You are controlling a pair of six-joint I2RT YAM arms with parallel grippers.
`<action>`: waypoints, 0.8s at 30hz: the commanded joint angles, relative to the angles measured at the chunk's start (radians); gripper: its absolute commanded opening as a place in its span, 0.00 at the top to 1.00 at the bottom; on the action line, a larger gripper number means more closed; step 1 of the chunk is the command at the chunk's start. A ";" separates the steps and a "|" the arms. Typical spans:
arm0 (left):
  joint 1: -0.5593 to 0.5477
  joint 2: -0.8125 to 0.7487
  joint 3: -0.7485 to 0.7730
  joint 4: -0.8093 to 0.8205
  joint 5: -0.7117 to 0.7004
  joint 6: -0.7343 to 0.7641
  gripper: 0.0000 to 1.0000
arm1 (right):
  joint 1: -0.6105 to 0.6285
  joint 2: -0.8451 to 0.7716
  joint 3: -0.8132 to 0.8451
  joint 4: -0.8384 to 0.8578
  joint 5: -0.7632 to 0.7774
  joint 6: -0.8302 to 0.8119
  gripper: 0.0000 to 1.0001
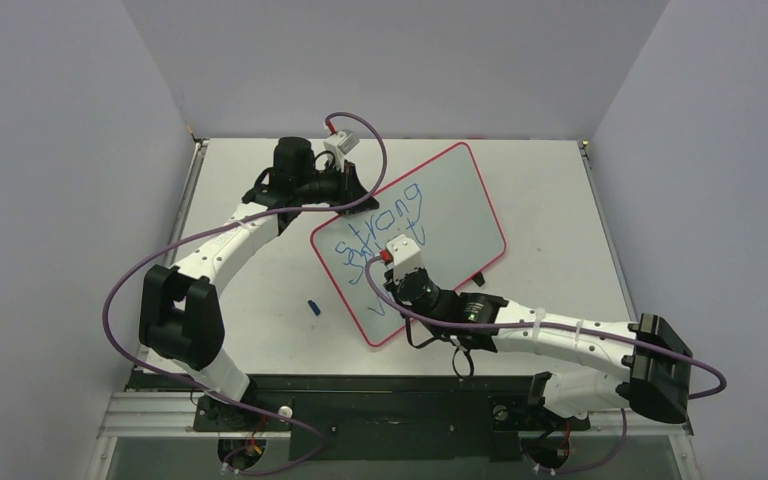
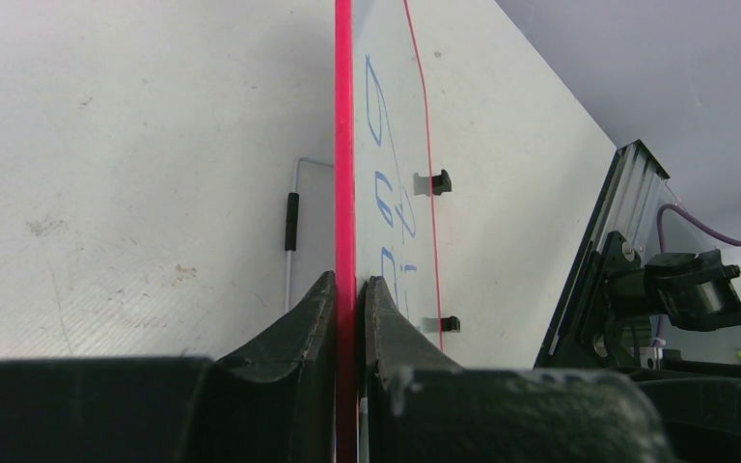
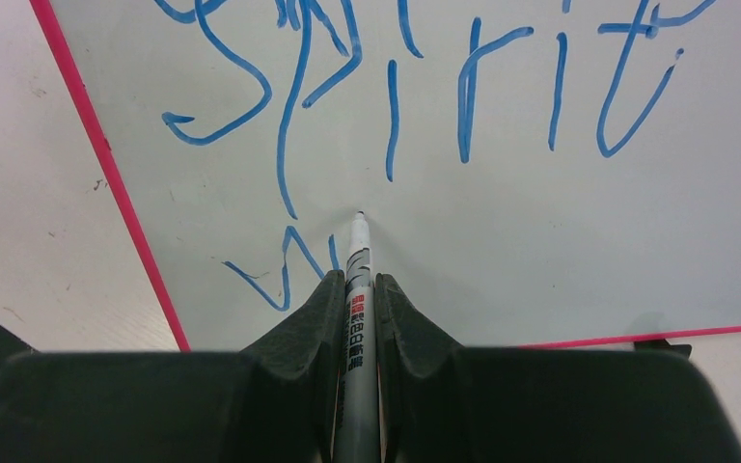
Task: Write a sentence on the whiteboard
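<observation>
Left wrist, whiteboard rim between jaws

Right hand pinches marker; tip at whiteboard, beside sentence "w".

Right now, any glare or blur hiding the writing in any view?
Top external: even light, no glare on the whiteboard. Left wrist: board seen edge-on, letters badly foreshortened. Right wrist: the sentence crisp, marker tip sharp.

Red-rimmed whiteboard, turned askew, bears blue sentence "strong spirit w".
</observation>
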 commanded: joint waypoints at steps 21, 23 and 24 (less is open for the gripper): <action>-0.010 -0.007 -0.001 0.008 -0.027 0.089 1.00 | -0.049 -0.057 -0.090 0.103 -0.007 0.040 1.00; -0.011 -0.009 -0.003 0.008 -0.027 0.089 1.00 | -0.054 -0.050 -0.089 0.109 -0.010 0.040 1.00; -0.012 -0.011 -0.005 0.009 -0.027 0.089 1.00 | -0.057 -0.047 -0.089 0.111 -0.012 0.040 1.00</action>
